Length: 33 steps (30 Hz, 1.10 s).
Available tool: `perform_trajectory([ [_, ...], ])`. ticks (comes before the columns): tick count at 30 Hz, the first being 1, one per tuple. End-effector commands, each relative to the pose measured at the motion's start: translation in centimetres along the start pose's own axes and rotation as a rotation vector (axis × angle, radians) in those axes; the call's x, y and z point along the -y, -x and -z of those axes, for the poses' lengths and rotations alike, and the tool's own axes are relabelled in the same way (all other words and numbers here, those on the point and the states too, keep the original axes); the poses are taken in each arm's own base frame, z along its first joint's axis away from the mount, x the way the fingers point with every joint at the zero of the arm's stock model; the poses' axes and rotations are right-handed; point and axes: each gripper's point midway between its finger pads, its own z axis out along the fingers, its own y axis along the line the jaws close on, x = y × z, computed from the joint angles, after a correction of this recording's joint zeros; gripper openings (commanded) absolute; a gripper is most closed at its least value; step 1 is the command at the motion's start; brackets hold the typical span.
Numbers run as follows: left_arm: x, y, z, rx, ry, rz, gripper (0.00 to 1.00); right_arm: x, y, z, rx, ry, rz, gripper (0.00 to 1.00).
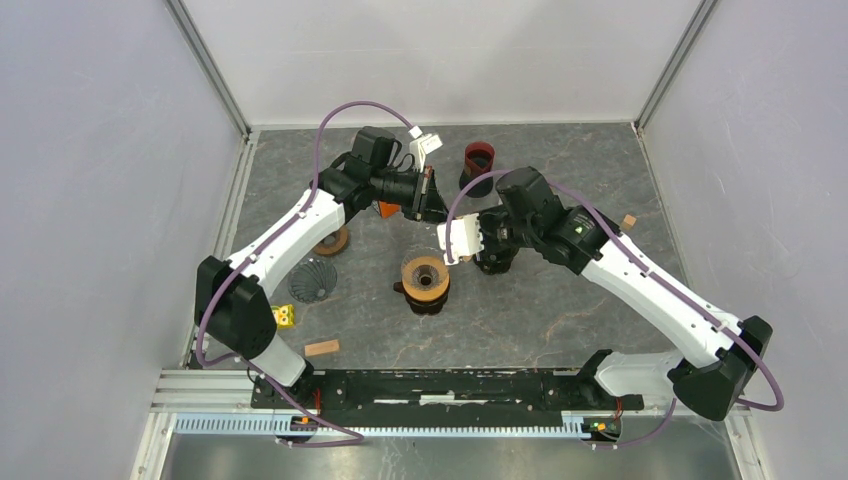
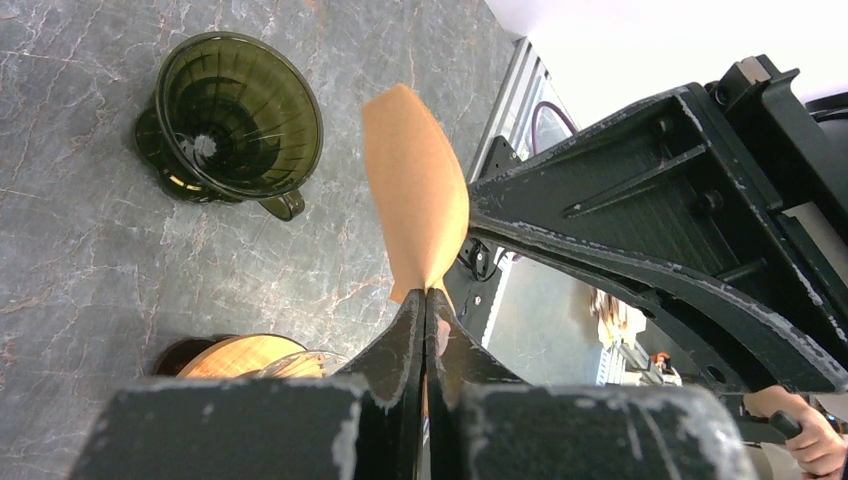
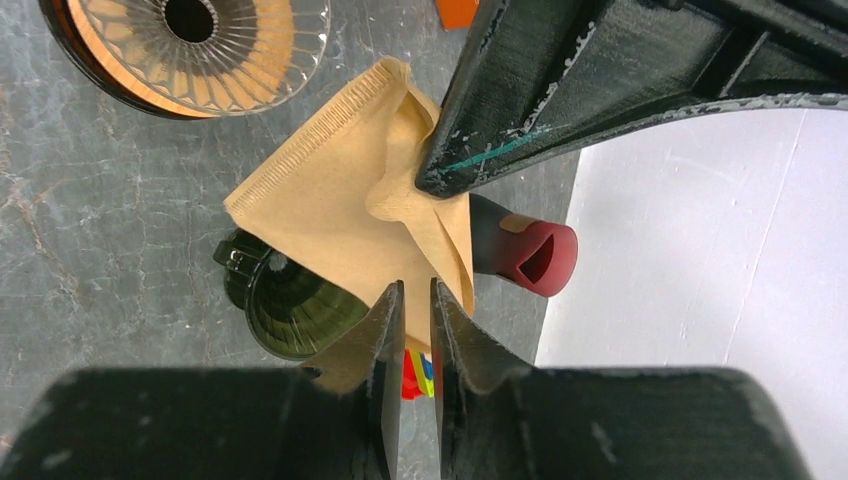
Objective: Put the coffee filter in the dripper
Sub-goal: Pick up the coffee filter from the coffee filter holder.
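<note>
Above the grey counter (image 1: 560, 320), our left claw (image 2: 427, 296) is clamped tight and our right claw (image 3: 416, 292) stands slightly apart. We see the green dripper (image 2: 235, 115) resting below. The left claw pinches the coffee filter (image 3: 320, 205) aloft.

Right wrist view: green dripper (image 3: 285, 315) partly behind coffee filter (image 3: 330, 210) and right pincer (image 3: 416, 287) finger. Ribbed glass dripper (image 3: 200, 40) and orange piece (image 3: 457, 10) cut by top edge. Red cup (image 3: 535, 255) base covered. Small red-yellow item (image 3: 413, 375) between fingers, unidentifiable.
Left wrist view: filter foot buried in left pincer (image 2: 427, 297).
Top view: filter not discernible between pincers. Brown ring (image 1: 333, 241) near counter (image 1: 560, 320) left edge half under left arm (image 1: 290, 230).
</note>
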Motion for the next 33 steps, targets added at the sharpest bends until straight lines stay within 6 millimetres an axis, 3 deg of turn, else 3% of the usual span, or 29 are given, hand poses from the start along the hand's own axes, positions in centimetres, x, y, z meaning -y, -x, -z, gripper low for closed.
perform_trajectory([
  [1,1.6,1.3,0.5,0.02,-0.042,0.019,0.02,1.4,2.6,2.0,0.098,-0.027,0.02,0.2],
  [33,2.6,0.7,0.9,0.005,-0.089,0.024,0.02,1.4,1.0,0.0,0.014,-0.033,0.048,0.22],
])
